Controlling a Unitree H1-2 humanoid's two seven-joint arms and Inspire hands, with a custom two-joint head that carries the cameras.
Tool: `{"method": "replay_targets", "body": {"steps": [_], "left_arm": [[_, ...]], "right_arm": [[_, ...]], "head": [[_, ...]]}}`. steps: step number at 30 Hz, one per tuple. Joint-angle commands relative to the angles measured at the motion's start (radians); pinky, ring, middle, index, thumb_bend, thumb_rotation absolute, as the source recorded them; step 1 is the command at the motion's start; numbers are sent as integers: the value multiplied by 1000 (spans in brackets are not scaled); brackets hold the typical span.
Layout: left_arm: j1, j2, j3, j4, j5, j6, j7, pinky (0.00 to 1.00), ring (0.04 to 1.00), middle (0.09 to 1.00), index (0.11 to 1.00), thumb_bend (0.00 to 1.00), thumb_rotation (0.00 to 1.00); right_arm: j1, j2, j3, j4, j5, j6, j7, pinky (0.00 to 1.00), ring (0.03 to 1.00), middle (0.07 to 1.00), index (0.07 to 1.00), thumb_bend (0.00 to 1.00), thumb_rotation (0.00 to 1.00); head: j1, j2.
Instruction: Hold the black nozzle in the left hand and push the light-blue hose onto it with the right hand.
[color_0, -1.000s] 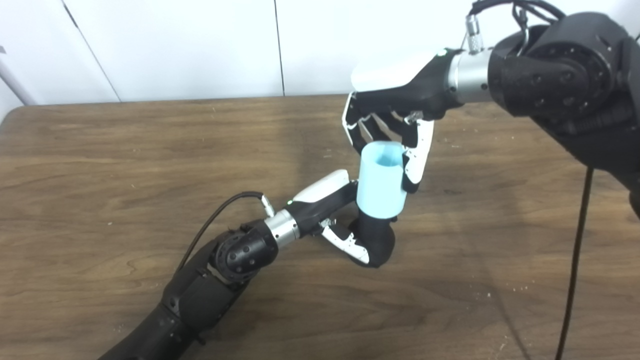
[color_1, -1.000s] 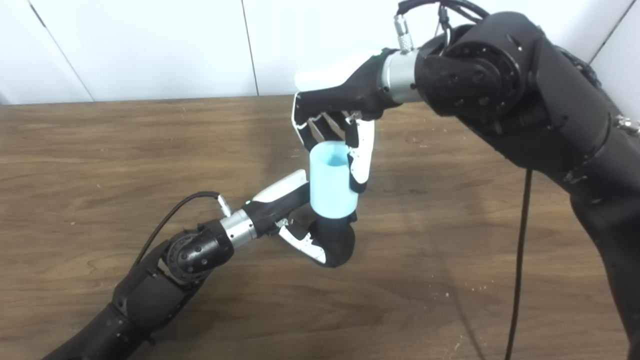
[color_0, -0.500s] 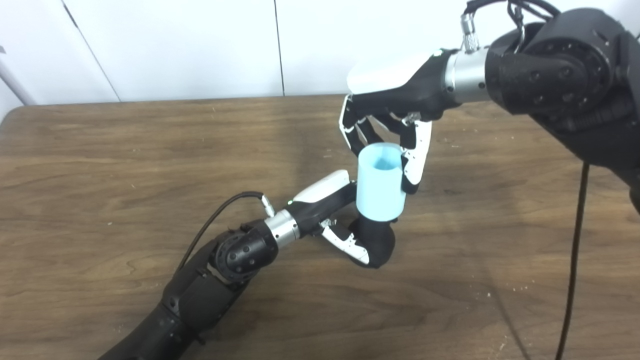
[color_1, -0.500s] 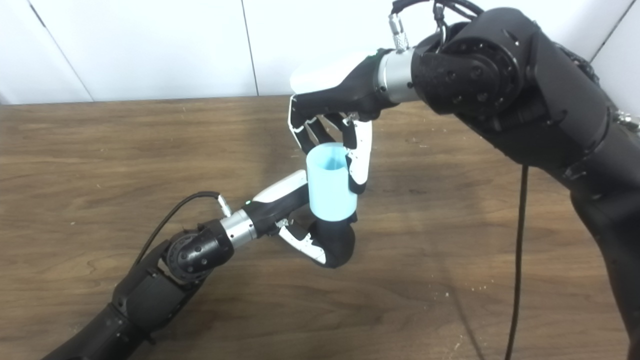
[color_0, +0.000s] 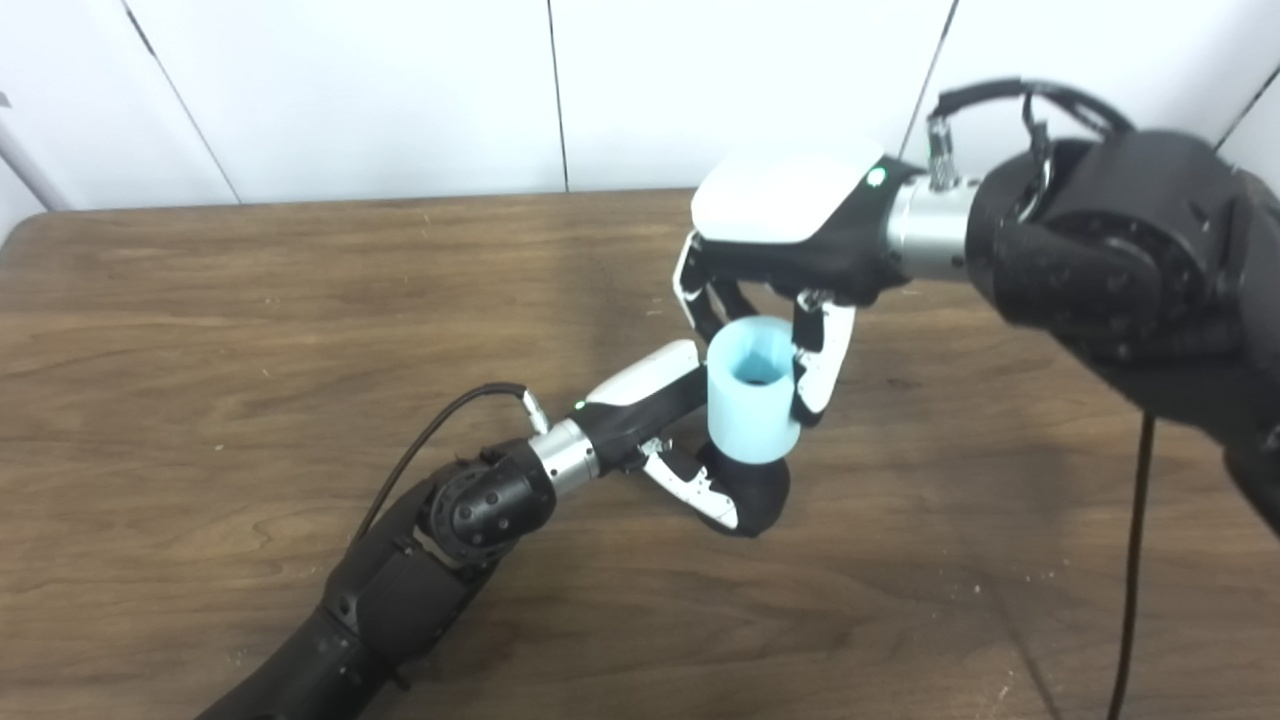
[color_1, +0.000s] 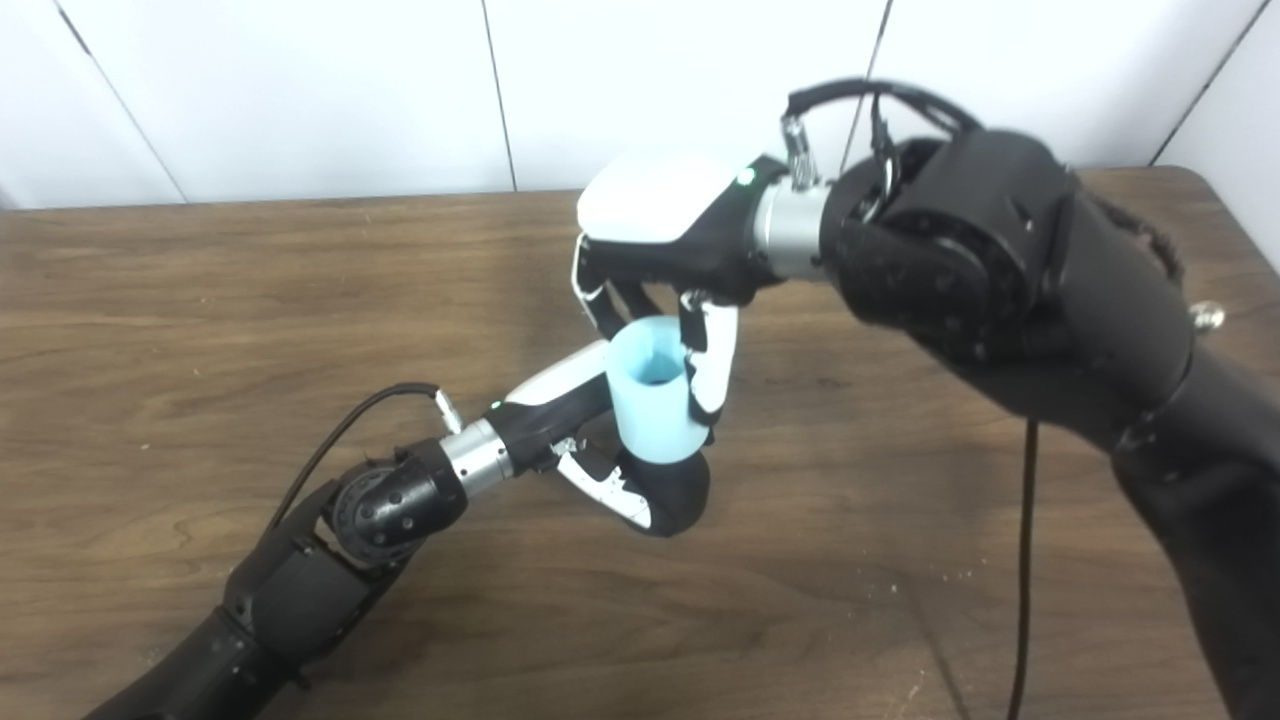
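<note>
At the table's centre my left hand (color_0: 668, 425) holds the black nozzle (color_0: 752, 492), which rests on the wood with its rounded base showing below the hose. The light-blue hose (color_0: 750, 403) stands upright over the nozzle's top and hides it; through the hose's open top a dark spot shows inside. From above, my right hand (color_0: 790, 250) is shut on the hose, fingers down both sides of it. In the right eye view the hose (color_1: 652, 392) sits between the right hand (color_1: 668, 250) and the nozzle (color_1: 670, 490).
The brown wooden table (color_0: 200, 330) runs to a white panelled wall behind. A black cable (color_0: 1130, 560) hangs from my right arm over the table's right part. A thin cable (color_0: 440, 430) loops from my left wrist.
My right hand has come down and tilted forward, carrying the hose lower over the nozzle, so less black shows beneath it. My left hand has not moved.
</note>
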Motion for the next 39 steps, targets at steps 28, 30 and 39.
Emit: {"method": "replay_targets", "body": {"steps": [28,30,39], "left_arm": [[79,40,-69,46,52,114,-145,627,583,517,485,502,85],[79,40,-68,45,51,114,-146,632,585,518,485,502,85],[83,43,-64,42,52,111,-150,593,554,510,483,502,85]], "right_arm": [[21,-13,19,-64,-11,22,107,20,106,396,469,523,0],[30,-13,14,-68,-14,22,107,19,105,393,470,522,0],[100,0,-59,-107,-29,22,107,25,106,445,482,528,0]], "head": [[2,10],[4,11],[1,13]]}}
